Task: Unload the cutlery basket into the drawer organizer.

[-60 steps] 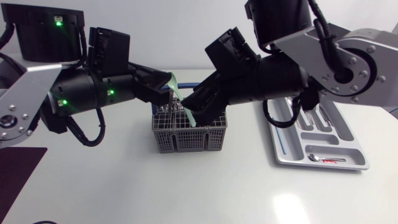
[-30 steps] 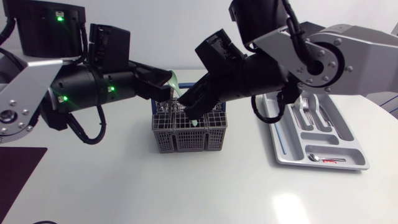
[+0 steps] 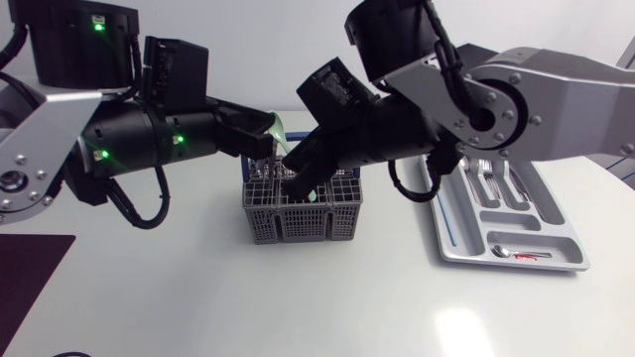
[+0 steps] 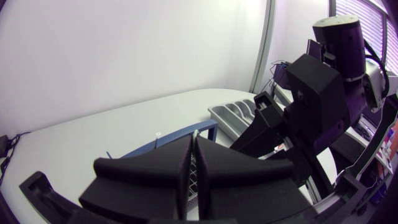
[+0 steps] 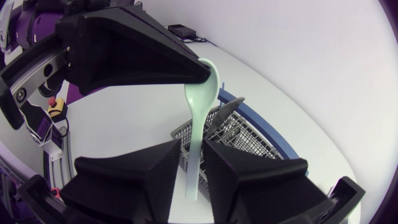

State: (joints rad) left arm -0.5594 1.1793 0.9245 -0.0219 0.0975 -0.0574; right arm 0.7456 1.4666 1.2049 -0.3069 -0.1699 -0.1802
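Observation:
A pale green spoon [image 3: 281,139] hangs upright over the grey cutlery basket [image 3: 298,220]. My left gripper [image 3: 268,134] is shut on its bowl, and in the right wrist view its fingertips [image 5: 198,70] pinch the bowl's rim. The spoon [image 5: 199,106] runs handle-down between the fingers of my right gripper [image 5: 191,168]. Those fingers stand close on both sides, with a thin gap showing on one side. In the head view my right gripper [image 3: 303,178] sits just above the basket's rim. The left wrist view shows my left gripper [image 4: 193,162] with fingers pressed together.
The silver drawer organizer [image 3: 451,238] lies to the right of the basket, with forks [image 3: 486,178] and a spoon [image 3: 501,251] in its compartments. More cutlery stands in the basket [image 5: 242,134]. The basket's blue handle arches at its back. A dark mat [image 3: 30,278] covers the near left corner.
My right arm has swung left to the spoon, and its fingers have narrowed around the handle. My left arm has held still with the spoon.

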